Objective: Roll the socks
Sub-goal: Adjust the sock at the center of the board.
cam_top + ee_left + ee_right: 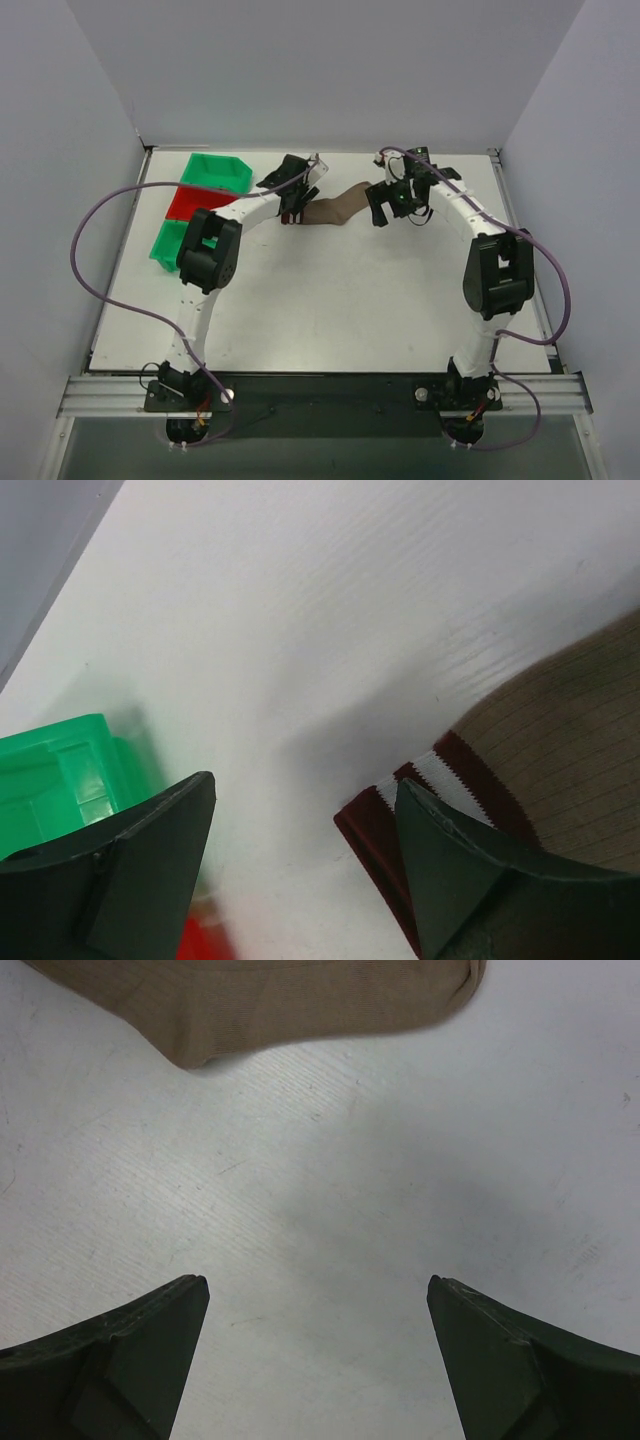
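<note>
Since nothing on the sock [335,207] is curled over yet, the rolling is best counted as not started. It's laid out flat on the table [330,300], in the far half, around 12 o'clock from the table's middle in the top view. Only 1 sock can be made out; whether a 2nd is hidden under it can't be told. No fold or turn of fabric is seen at either end, so pretty much the whole job is left: an end has to be grabbed, rolled along the length and finished off.

The long axis is laid roughly 9 to 3 o'clock in the top view, tipped a bit toward 8-to-2, with a soft bend partway along. The maroon cuff [372,830] with its white stripes is pointed to 9 o'clock, toward the green bin [218,170]. The tan toe end [300,1000] is pointed to about 2 o'clock.

The left gripper [303,785] is spread wide and nothing is held. In its wrist view 1 finger [455,865] is seen over the cuff edge and the other over bare table, but whether fabric is actually touched can't be told. The right gripper [318,1285] is opened just as wide and is also empty. It's hung over bare table, with the toe end at 12 o'clock in its own view, clear of both fingers. The cuff end is judged the likelier starting point.
</note>
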Motion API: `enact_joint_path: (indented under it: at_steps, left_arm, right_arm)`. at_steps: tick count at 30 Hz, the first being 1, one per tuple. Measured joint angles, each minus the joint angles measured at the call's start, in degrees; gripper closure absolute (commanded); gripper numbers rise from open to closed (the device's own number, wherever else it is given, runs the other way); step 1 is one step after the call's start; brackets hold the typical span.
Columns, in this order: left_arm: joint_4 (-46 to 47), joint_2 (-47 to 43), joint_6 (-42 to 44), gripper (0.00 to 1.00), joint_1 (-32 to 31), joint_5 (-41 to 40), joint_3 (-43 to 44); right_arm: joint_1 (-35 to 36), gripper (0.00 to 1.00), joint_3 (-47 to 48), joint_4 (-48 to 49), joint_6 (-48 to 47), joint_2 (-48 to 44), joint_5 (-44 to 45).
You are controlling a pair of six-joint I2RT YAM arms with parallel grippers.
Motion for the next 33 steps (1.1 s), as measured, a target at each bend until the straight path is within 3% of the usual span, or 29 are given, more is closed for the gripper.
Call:
enact_joint_path:
  at_steps: [10,18,25,33]
  left_arm:
    - [0.98,-0.22,2.25,0.18,-1.27,-0.87,-2.8]
    - [1.95,-6.67,2.75,0.21,-2.82,0.5,-12.98]
    - [2.27,-12.24,4.57,0.22,-5.68,3.37,-21.11]
    - [0.59,-13.64,5.77,0.22,-10.99,5.88,-22.36]
  right_arm:
    - [-1.73,0.0,-0.11,0.02,-0.11,-1.14,-0.31]
    - [-1.68,0.0,-2.29,-0.07,-1.95,-2.36,-0.28]
    - [-1.46,0.0,-4.31,-0.98,-3.45,-7.13,-1.38]
    - [-1.25,0.0,-7.69,-1.33,-5.31,-14.25,-2.34]
